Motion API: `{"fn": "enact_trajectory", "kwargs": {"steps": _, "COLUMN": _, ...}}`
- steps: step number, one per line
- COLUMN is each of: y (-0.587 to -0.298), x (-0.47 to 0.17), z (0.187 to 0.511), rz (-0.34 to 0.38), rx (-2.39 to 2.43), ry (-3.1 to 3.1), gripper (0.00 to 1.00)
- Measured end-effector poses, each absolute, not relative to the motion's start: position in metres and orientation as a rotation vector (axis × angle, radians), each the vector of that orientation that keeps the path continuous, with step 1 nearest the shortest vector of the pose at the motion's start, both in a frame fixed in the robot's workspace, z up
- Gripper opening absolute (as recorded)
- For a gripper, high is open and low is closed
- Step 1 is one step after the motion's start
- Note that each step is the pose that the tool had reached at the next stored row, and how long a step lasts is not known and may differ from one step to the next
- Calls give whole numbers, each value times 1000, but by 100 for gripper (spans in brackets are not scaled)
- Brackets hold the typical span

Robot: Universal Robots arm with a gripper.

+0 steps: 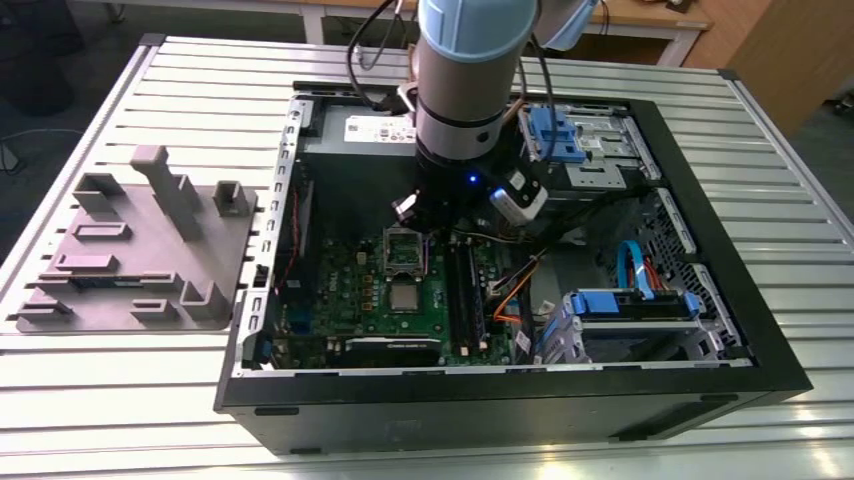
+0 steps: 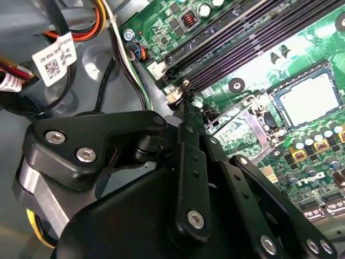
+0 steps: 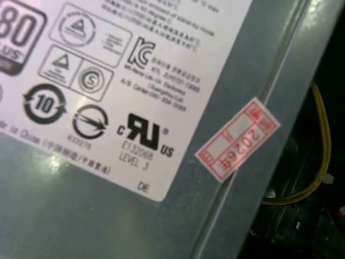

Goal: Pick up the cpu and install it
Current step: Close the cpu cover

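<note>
Currently, the end effector (image 2: 186, 96) hovers over the green board (image 1: 358, 290), near the cpu (image 1: 404, 297). Its open-or-closed state cannot be determined.

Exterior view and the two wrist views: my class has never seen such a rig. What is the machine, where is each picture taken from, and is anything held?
The exterior view looks down on a robot arm reaching into an open computer case on a slatted table; a grey fixture lies at that view's left. Both wrist cameras ride on the arm. The second wrist view shows its black hand above the green board, with the cpu lying on the board, apart from the hand. The first wrist view shows the grey power-supply box.
</note>
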State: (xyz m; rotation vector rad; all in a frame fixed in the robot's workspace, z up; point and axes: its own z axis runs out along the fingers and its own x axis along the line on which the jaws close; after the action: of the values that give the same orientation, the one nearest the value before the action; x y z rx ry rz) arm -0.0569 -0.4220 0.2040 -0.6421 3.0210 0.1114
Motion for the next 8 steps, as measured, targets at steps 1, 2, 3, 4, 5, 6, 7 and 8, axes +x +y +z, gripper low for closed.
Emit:
{"fn": "enact_trajectory", "kwargs": {"steps": 1, "y": -422, "x": -57, "z": 204, "rz": 112, "rx": -644, "ry": 3020, "gripper": 10}}
{"fn": "enact_trajectory", "kwargs": {"steps": 2, "y": -421, "x": -57, "z": 204, "rz": 112, "rx": -646, "ry": 3020, "gripper": 10}}
{"fn": "enact_trajectory", "kwargs": {"steps": 3, "y": -421, "x": -57, "z": 203, "rz": 112, "rx": -648, "ry": 3019, "gripper": 10}}
{"fn": "enact_trajectory", "kwargs": {"steps": 4, "y": -421, "x": -58, "z": 203, "rz": 112, "rx": -650, "ry": 3019, "gripper": 10}}
{"fn": "enact_trajectory", "kwargs": {"steps": 5, "y": -421, "x": -59, "z": 203, "rz": 112, "rx": -652, "ry": 3018, "gripper": 10}}
{"fn": "enact_trajectory", "kwargs": {"steps": 6, "y": -421, "x": -60, "z": 202, "rz": 112, "rx": -654, "ry": 3018, "gripper": 10}}
{"fn": "enact_trajectory", "kwargs": {"steps": 7, "y": -421, "x": -60, "z": 202, "rz": 112, "rx": -656, "ry": 3017, "gripper": 10}}
{"fn": "enact_trajectory", "kwargs": {"steps": 8, "y": -421, "x": -61, "z": 202, "rz": 112, "rx": -659, "ry": 3017, "gripper": 10}}
